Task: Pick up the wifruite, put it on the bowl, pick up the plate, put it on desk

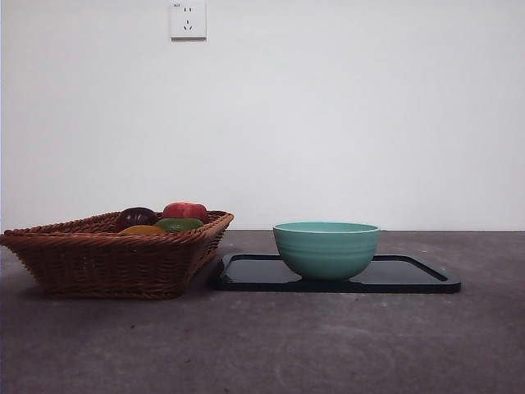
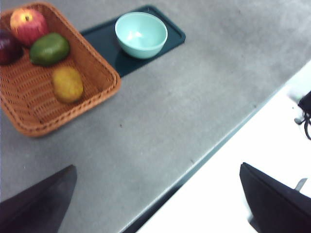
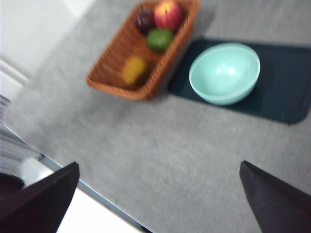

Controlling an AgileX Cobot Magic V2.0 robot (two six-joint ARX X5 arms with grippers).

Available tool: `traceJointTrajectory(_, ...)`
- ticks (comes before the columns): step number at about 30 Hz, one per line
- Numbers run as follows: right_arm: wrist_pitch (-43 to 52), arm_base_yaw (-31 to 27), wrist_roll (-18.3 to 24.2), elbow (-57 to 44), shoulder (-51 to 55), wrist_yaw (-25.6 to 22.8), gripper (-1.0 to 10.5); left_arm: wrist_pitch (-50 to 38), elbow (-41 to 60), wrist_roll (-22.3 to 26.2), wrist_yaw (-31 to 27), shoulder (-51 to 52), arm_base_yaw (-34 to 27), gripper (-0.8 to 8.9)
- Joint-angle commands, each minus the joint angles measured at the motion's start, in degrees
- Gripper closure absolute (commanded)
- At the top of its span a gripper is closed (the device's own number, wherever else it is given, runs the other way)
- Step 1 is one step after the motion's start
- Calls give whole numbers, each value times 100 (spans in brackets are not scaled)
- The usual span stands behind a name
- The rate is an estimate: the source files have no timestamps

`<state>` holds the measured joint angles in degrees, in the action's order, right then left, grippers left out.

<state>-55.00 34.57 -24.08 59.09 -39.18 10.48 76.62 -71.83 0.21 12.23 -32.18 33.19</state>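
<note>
The wifruite (image 1: 143,231) (image 2: 67,84) (image 3: 134,69), small and orange-brown, lies in the brown wicker basket (image 1: 107,263) at the left. The mint-teal bowl (image 1: 326,249) (image 2: 141,35) (image 3: 224,73) stands empty on the dark flat plate (image 1: 410,275) (image 2: 172,33) (image 3: 282,92), just right of the basket on the grey desk (image 1: 287,345). My left gripper (image 2: 157,166) is open, high over the desk's near edge, far from the fruit. My right gripper (image 3: 158,163) is open too, well above the desk. Neither shows in the front view.
The basket (image 2: 29,97) (image 3: 116,58) also holds a red apple (image 1: 185,211), a dark purple fruit (image 1: 135,217) and a green fruit (image 1: 179,224). A white wall with a socket (image 1: 188,20) rises behind the desk.
</note>
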Motion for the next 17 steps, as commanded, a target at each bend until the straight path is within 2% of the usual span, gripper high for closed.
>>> traceJointTrajectory(1,37,44,-55,138,-632,22,368,-164,-63,74,31,37,37,251)
traceJointTrajectory(7,15,-149,9,490,-2461,24,368,-195,-63,111,28,44,37,251)
traceJointTrajectory(14,-721,-708,966,2186,-5080,-13,368,-188,-63,109,28,44,37,251)
traceJointTrajectory(17,-960,-962,1244,2999,-6013,-160,368,-184,-63,109,28,44,37,251)
